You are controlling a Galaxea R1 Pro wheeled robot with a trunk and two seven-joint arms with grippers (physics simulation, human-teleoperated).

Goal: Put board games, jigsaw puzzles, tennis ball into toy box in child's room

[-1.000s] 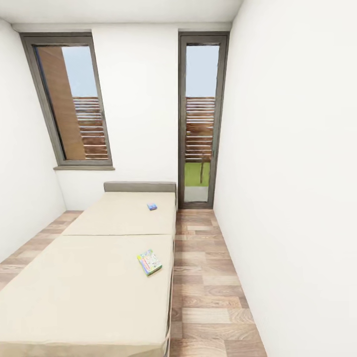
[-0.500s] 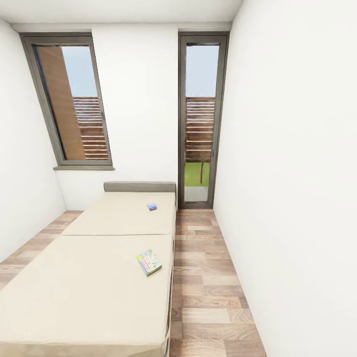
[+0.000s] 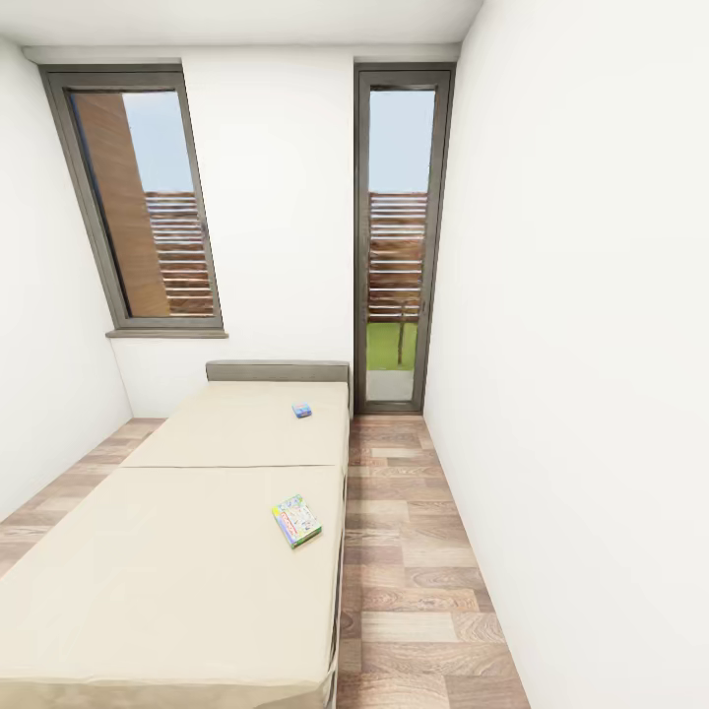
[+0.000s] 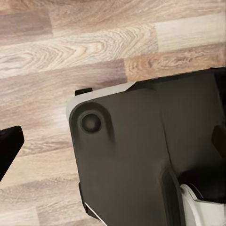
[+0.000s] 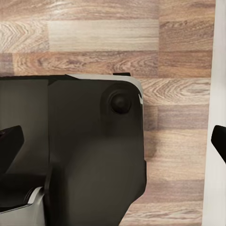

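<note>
Currently one board game (image 3: 296, 521) lies near the bed's (image 3: 177, 571) right edge; small blue item (image 3: 302, 411) farther up. Both hands' state: empty.

Colourful board game (image 3: 296, 520) flat near bed (image 3: 177, 581) edge, small blue box (image 3: 302, 410) farther up

The robot's base (image 4: 136, 155) is a dark charcoal, rounded shell with a pale grey-white rim along its edge and a round recessed boss near one corner. The same dark shell (image 5: 89, 150) carries a domed black knob beside its white-edged corner. Black fingertips (image 5: 9, 141) flank it.
</note>
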